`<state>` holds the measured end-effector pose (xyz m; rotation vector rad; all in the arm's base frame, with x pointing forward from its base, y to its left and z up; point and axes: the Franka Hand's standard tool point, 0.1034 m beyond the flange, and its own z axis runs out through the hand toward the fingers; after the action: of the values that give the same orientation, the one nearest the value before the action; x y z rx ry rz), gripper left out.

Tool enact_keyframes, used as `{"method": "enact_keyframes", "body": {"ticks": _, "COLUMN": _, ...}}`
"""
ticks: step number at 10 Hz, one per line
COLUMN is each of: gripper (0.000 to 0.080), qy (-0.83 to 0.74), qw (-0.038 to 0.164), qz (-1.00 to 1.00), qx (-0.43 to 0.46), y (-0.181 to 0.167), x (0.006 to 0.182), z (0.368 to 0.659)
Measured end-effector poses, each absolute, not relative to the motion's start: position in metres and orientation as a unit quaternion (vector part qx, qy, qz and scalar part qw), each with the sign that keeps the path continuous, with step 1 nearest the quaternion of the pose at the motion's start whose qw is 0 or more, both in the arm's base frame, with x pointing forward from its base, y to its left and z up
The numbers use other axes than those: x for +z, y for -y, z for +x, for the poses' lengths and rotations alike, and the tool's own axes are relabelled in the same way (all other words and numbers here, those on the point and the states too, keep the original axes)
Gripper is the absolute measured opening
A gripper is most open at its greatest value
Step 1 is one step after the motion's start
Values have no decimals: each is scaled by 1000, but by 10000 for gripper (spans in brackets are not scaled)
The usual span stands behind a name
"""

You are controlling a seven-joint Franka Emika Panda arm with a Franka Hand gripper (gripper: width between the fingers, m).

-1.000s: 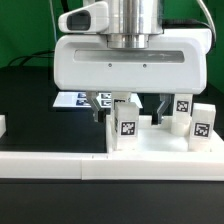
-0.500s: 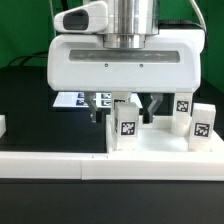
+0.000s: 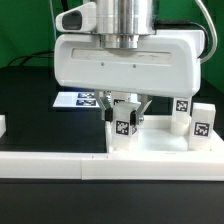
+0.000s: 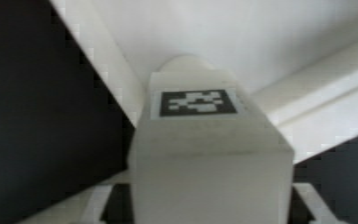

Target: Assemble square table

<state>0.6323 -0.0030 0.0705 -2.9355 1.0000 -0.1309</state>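
The claw had its fingers closed against the sides of a tagged white table leg, which stood upright on the square tabletop slab. Two more legs stood near the exterior view's right edge.

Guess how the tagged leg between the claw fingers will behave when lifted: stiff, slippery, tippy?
Leg looks like a solid white block, so probably stiff. Its smooth faces may slip in the claw. Standing taller than wide on the slab, it could tip if nudged.
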Motion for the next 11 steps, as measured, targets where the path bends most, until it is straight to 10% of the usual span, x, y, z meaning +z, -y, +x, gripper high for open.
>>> {"method": "enact_keyframes", "body": {"ticks": 11, "gripper": 290, "qy": -786, "qw": 6, "qz": -618, "qx": 12, "y": 10, "x": 71, "z": 623}}
